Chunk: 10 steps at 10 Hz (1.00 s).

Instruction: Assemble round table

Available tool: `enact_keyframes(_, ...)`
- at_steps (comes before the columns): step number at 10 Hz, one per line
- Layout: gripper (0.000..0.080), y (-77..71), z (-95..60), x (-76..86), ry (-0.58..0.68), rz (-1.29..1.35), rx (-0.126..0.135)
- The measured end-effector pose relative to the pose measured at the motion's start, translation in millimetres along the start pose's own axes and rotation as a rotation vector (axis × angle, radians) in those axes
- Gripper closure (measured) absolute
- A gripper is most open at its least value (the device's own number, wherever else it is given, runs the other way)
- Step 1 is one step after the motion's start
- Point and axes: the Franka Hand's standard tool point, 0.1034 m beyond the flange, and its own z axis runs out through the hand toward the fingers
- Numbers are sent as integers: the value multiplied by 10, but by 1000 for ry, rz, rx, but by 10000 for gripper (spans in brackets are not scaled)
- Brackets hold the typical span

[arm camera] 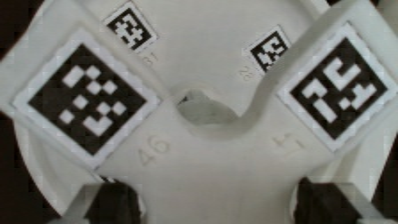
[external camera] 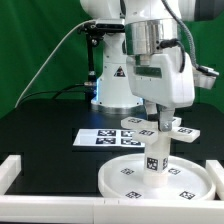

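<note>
Clamped on the white plastic cross-shaped four-armed base [external camera: 164,128], fingers [arm camera: 338,197] on either side of its hub, arms with black-and-white tags spreading out past them. Directly beneath the fingers, short thick white cylindrical leg [external camera: 155,160] standing upright on the large flat white round disc [external camera: 125,178] resting on the black table [external camera: 50,120]. Best done by keeping the base level, centred over the leg, pressing straight down while turning, without tipping the leg.

Leg [external camera: 156,158] upright on disc [external camera: 122,180] (base [external camera: 166,126] atop); marker board [external camera: 105,138] behind.
</note>
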Motion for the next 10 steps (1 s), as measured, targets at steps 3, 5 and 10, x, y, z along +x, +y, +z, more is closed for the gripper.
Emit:
enact_keyframes(3,367,8,0,0,-11,99,18)
enact_keyframes(5,203,3,-2,-18,-14,97,19)
enact_keyframes(10,151,-124,-373,-125,-44,69,72)
